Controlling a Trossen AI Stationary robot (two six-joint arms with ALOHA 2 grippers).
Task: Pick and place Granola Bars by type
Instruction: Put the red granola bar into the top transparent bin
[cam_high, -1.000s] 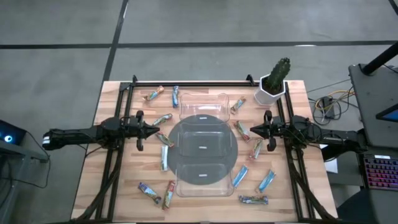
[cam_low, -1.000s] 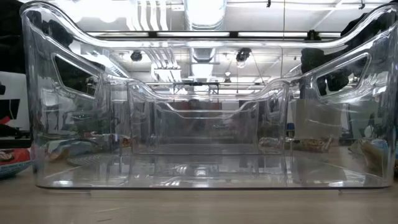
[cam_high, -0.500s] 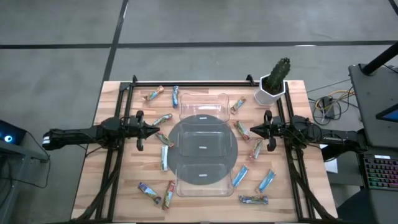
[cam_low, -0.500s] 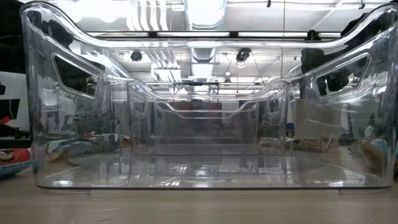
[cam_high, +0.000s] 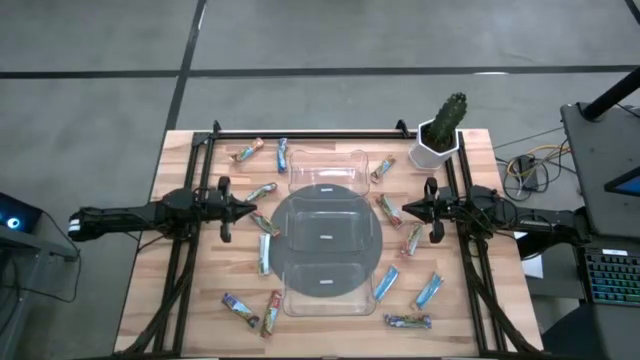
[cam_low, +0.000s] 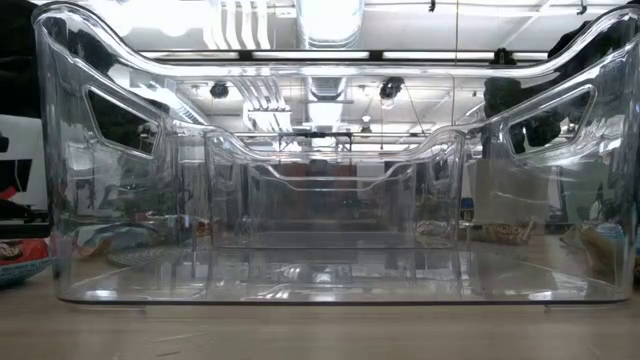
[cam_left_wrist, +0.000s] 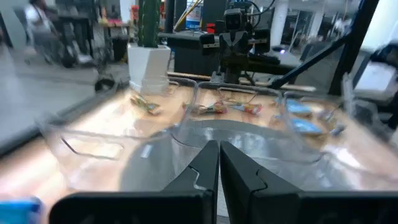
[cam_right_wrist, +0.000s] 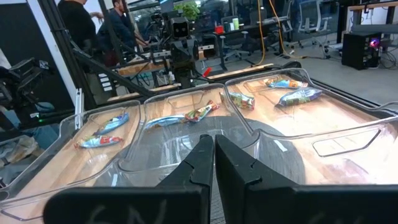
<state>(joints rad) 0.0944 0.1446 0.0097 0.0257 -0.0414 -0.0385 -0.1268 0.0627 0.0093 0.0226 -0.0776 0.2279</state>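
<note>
Several granola bars lie flat on the wooden table around a clear three-compartment tray (cam_high: 325, 190), among them a light blue one (cam_high: 386, 282), an orange-brown one (cam_high: 382, 170) and a dark multicoloured one (cam_high: 408, 321). No bar shows inside the tray. My left gripper (cam_high: 250, 212) hovers shut at the tray's left side, pointing level at it, above a bar (cam_high: 265, 224). My right gripper (cam_high: 403, 210) is shut at the tray's right side, beside another bar (cam_high: 388, 208). The wrist views show each pair of fingers (cam_left_wrist: 219, 163) (cam_right_wrist: 213, 154) closed on nothing, facing the tray wall.
A potted cactus (cam_high: 438, 135) stands at the table's far right corner. Black frame rails (cam_high: 320, 133) run along the far edge and down both sides. In the low view the tray (cam_low: 330, 250) fills the picture. Beyond the table, people show in the room.
</note>
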